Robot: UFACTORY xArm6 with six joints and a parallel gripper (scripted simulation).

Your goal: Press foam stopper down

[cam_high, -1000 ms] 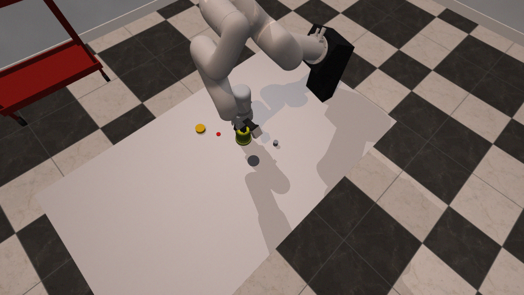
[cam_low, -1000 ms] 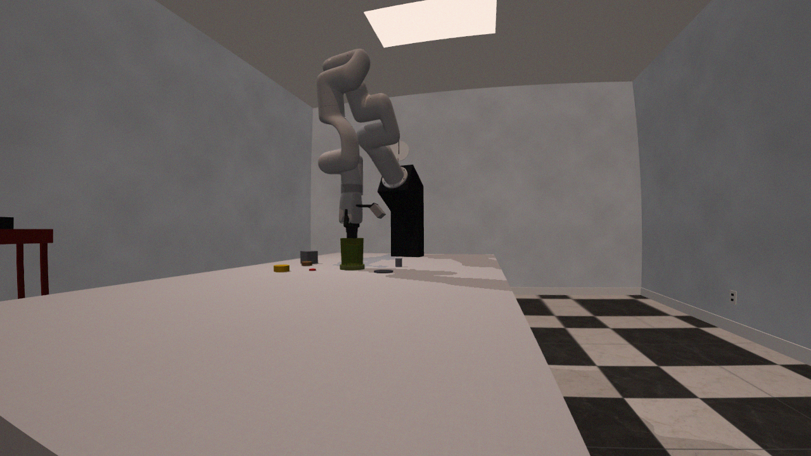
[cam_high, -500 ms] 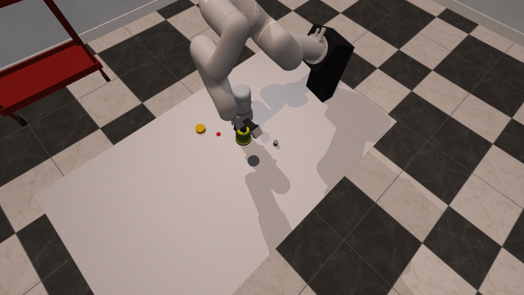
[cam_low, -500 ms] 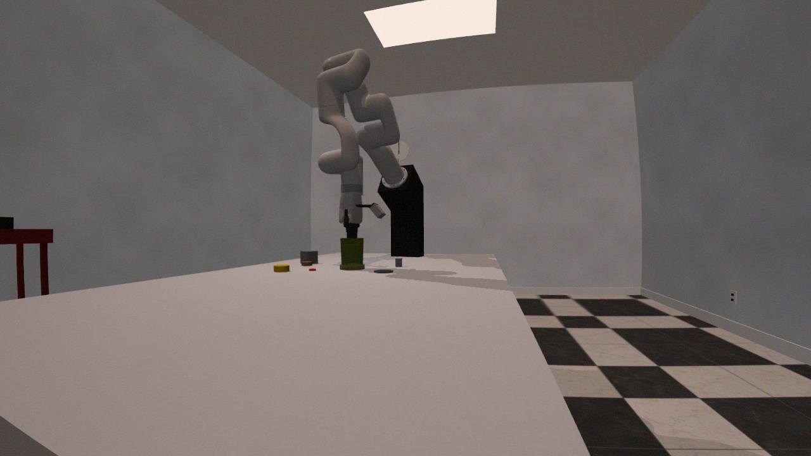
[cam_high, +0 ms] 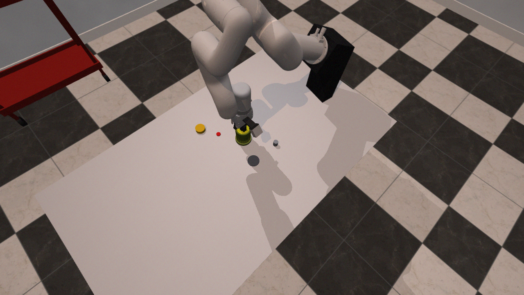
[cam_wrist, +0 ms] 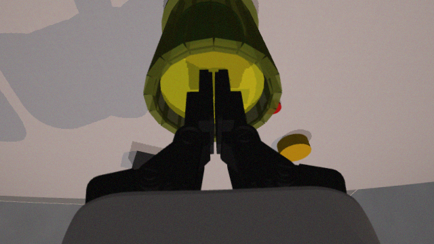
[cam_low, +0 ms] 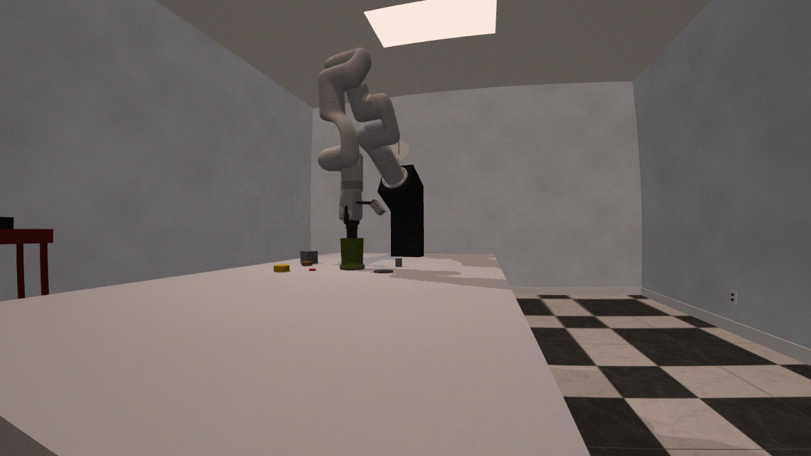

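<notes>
An olive-green jar (cam_high: 242, 136) stands upright on the white table; it also shows in the exterior view (cam_low: 351, 253) and the wrist view (cam_wrist: 211, 41). A yellow foam stopper sits inside it, its top below the rim. My gripper (cam_wrist: 213, 88) is shut and empty, pointing straight down, with its fingertips inside the jar mouth at the stopper's top; it shows in the top view (cam_high: 242, 126) and the exterior view (cam_low: 351, 228). I cannot tell for sure whether the tips touch the foam.
A yellow disc (cam_high: 199, 128) and a small red dot (cam_high: 218, 134) lie left of the jar. A dark flat disc (cam_high: 253, 160) and a small grey cylinder (cam_high: 275, 142) lie to the front and right. A grey cube (cam_low: 308, 256) sits behind. The black arm base (cam_high: 328, 62) stands at the far edge.
</notes>
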